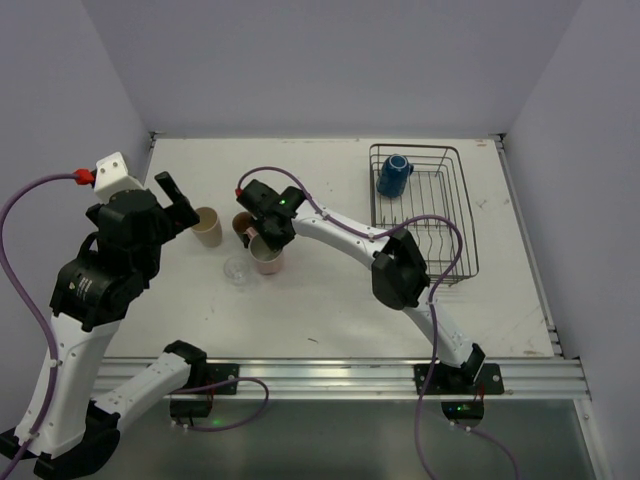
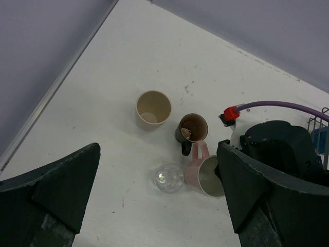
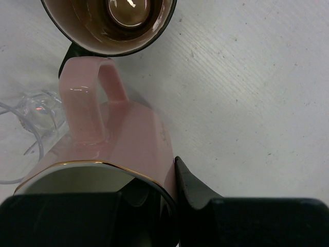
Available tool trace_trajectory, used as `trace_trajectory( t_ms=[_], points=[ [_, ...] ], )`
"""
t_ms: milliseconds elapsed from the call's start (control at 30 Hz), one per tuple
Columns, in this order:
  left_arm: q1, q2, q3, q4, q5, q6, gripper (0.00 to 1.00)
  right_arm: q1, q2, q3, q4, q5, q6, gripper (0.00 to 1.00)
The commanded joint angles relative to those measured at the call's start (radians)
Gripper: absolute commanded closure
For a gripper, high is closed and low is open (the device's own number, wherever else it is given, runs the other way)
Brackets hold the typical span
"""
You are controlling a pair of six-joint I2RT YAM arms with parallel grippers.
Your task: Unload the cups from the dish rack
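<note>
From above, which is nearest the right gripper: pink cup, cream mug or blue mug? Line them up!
1. pink cup: held in the right gripper.
2. cream mug: standing off to its left.
3. blue mug: farthest, in the dish rack at the right.

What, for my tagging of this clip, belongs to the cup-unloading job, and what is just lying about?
Job: dish rack, blue mug inside it, pink cup held at its rim by the right fingers, brown mug, beige mug, clear glass.
Just there: purple cable, mounting rail.
</note>
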Motion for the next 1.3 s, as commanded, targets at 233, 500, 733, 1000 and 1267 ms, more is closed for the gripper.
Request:
trace_trajectory(
  t_ms=[233, 500, 733, 1000, 1267],
  points=[
    [0.006, -0.003, 0.007, 0.045, -0.015, 0.021, 0.00, -0.005, 0.009, 0.067, 0.020, -0.006, -0.007, 0.89],
    [0.006, -0.003, -0.002, 0.048, -0.012, 0.018, 0.00, -0.005, -0.019, 0.066, 0.025, 0.008, -0.005, 0.59],
    [0.006, 0.002, -0.021, 0.060, -0.015, 0.017, 0.00, -0.004, -0.160, 0.012, 0.062, 0.036, -0.002, 0.27],
    [0.006, 0.010, -0.051, 0.088, 0.011, 0.013, 0.00, -0.028, -0.372, -0.092, 0.036, 0.080, 0.013, 0.20],
    [0.006, 0.010, -0.116, 0.207, 0.205, 0.070, 0.00, -0.352, -0.628, -0.414, 0.210, 0.144, 0.066, 0.07]
  ],
)
